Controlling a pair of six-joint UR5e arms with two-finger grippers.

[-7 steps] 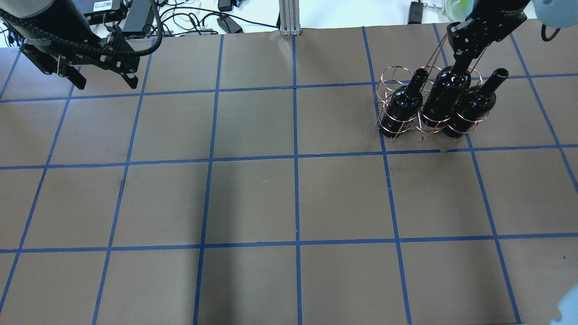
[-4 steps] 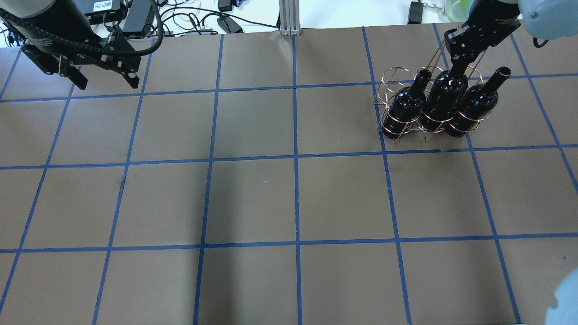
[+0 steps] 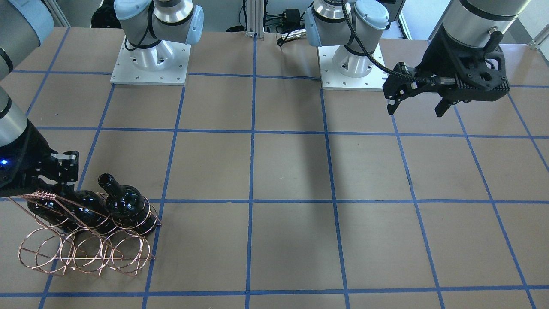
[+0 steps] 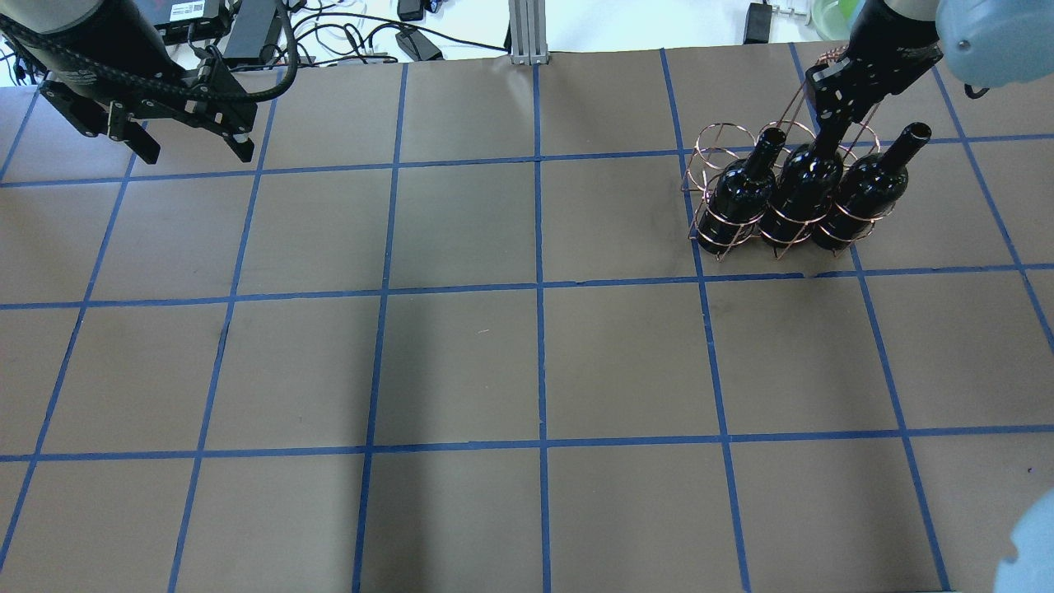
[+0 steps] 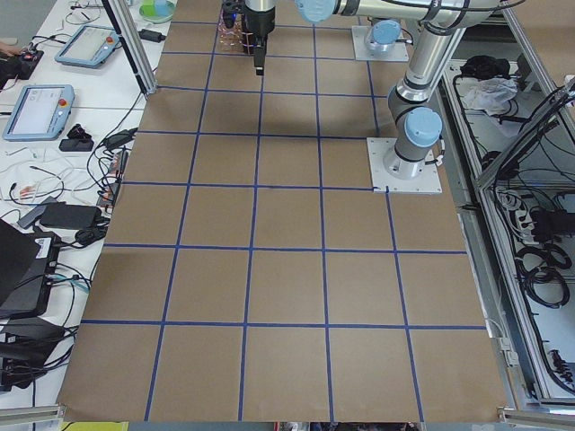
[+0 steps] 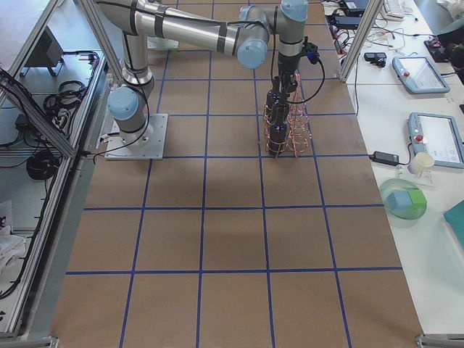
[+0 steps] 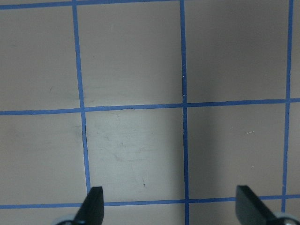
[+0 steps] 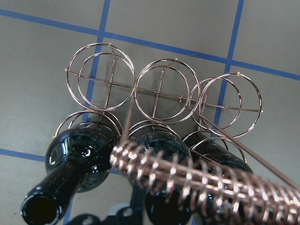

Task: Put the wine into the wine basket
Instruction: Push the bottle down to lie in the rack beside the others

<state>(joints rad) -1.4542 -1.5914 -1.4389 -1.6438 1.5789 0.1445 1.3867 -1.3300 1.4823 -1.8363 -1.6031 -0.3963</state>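
surface: flat table covered in brown paper with blue tape grid [image 4: 461,362] | on it: copper-coloured wire ring basket [image 3: 88,257], far side, robot's right | two white square metal base plates [image 3: 124,75], robot's edge

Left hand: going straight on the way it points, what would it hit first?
Probably just the paper-covered table; the left hand points down at a bare patch between blue tape lines, nothing in between.

We see the wine [image 4: 803,193] as glossy, near-black glass with bright highlights. The wine basket [image 8: 161,90] is thin, shiny copper-coloured metal wire, its handle coiled. Under the basket, the desk [image 4: 461,362] looks like matt brown paper with blue tape lines. The left end effector [image 3: 415,112] is matt black.
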